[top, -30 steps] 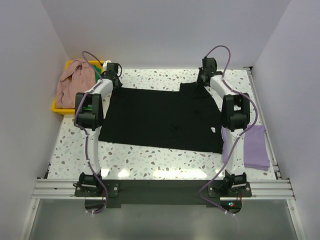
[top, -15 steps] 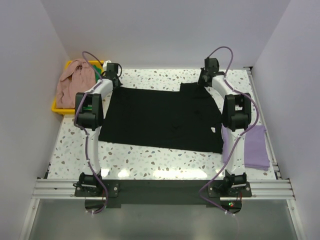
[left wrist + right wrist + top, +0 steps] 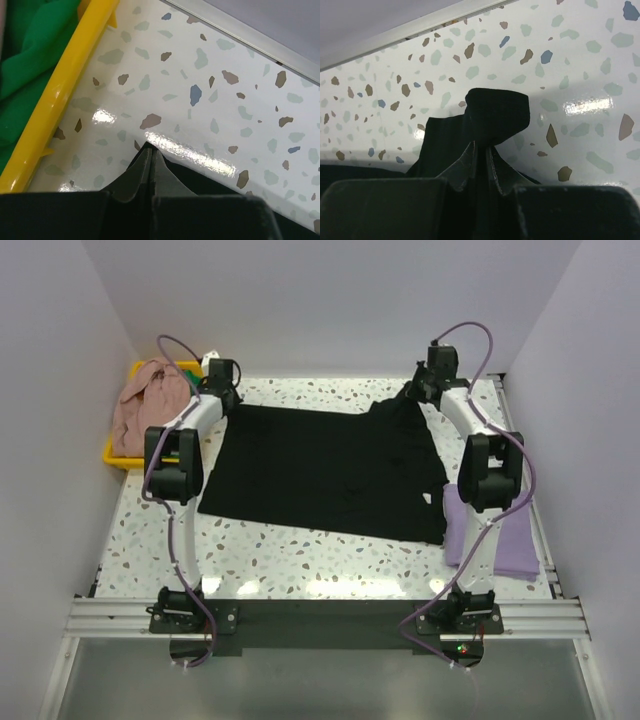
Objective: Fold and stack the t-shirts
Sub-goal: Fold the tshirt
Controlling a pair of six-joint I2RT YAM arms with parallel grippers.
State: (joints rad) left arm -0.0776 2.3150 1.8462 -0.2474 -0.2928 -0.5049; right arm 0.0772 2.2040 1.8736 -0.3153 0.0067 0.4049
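We see the black t-shirt spread flat across the speckled table, its hem towards the left. At the shirt's far left corner the left gripper has its jaws pressed together, with black cloth showing just beside the tips. At the far right corner the right gripper is clamped on a pinch of the shirt, and a rounded fold of fabric pokes out beyond the fingertips. That corner is lifted and bunched. Just right of the shirt lies a folded lilac t-shirt, partly under the right arm. Left of the shirt sits a yellow bin holding a pink garment and some green cloth.
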